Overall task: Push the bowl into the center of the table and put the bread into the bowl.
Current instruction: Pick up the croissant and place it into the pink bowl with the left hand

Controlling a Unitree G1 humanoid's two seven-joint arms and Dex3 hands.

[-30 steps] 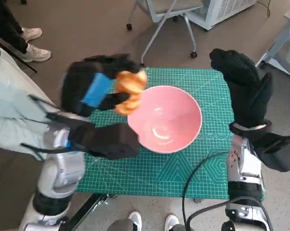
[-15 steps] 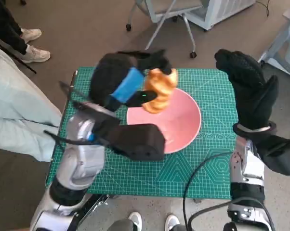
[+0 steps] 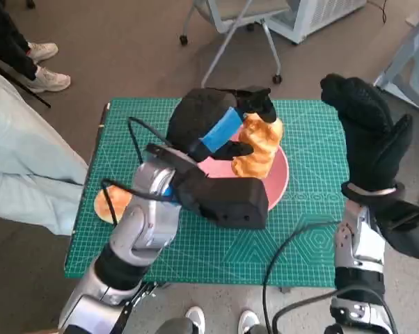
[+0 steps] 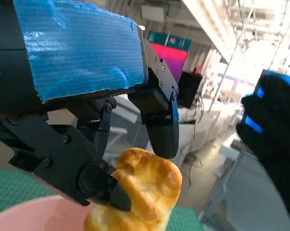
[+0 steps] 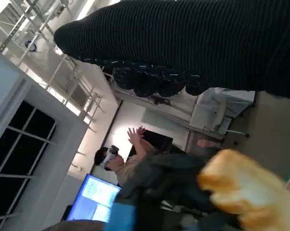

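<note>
A green gridded cutting mat [image 3: 293,236] covers the small table, which stands on a brown floor with the legs of a wheeled grey chair [image 3: 230,28] beyond it and a person's pale trousers [image 3: 21,167] at the left side. A golden, twisted piece of bread [image 3: 258,146] is gripped in the black, blue-taped left hand [image 3: 220,122] and is held above the pink round bowl [image 3: 275,177], which sits near the middle of the mat. The black-gloved right hand [image 3: 366,129] is raised at the mat's right side, fingers together and holding nothing. A second orange-brown round item [image 3: 108,205] is seen only in the head view, at the mat's left edge. The left wrist view shows black fingertips [image 4: 109,190] pressed into the bread [image 4: 145,190]; only the right wrist view shows a seated person [image 5: 128,161] and a blue screen [image 5: 94,195].
</note>
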